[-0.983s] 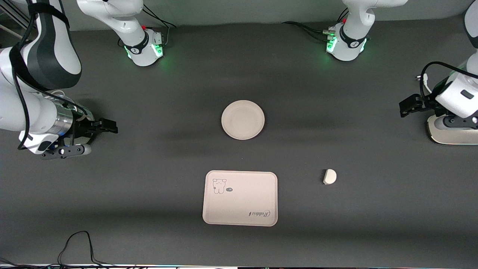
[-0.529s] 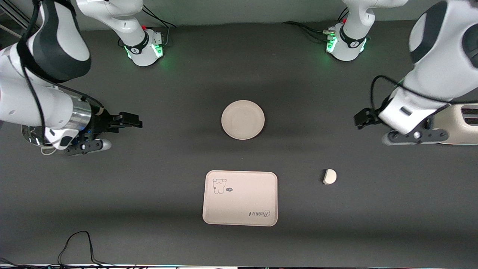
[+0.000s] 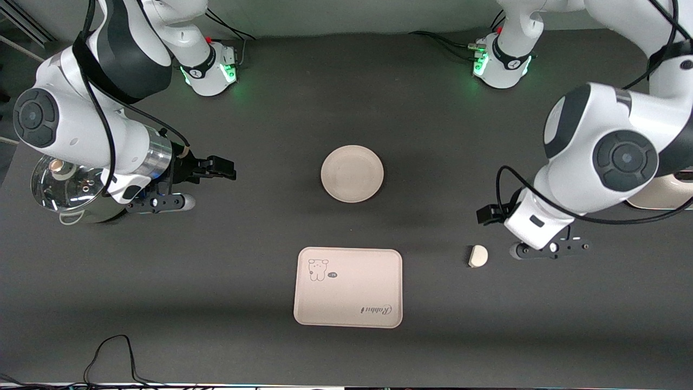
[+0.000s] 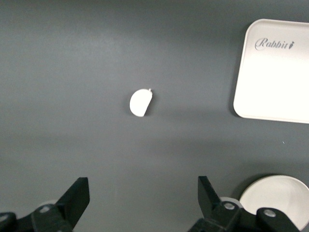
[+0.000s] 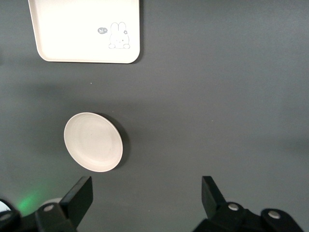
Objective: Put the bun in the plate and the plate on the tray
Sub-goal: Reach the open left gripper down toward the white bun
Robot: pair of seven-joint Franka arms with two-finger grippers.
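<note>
From the front view you see the bun (image 3: 478, 256), a small white half-round piece with one flat cut edge, lying on the dark table (image 3: 260, 135) toward the left arm's end, beside the tray (image 3: 348, 287) and well apart from it. The tray is a cream rectangle with rounded corners, a small animal drawing and the word "Rabbit". The plate (image 3: 352, 173), round, plain and cream with a raised rim, sits farther from the camera than the tray. The left gripper (image 3: 487, 214) hangs over the table just beside the bun. The right gripper (image 3: 222, 168) hangs over the right arm's end, next to a glass-lidded pot (image 3: 65, 187).

In the left wrist view the left gripper's fingers (image 4: 77, 195) stand wide apart, with the bun (image 4: 140, 102) on bare table ahead of them; a tray corner (image 4: 273, 72) and plate edge (image 4: 273, 198) show.

In the right wrist view the right gripper's fingers (image 5: 79, 195) are spread apart too, holding nothing, with plate (image 5: 93, 141) and tray (image 5: 84, 29) in sight.
</note>
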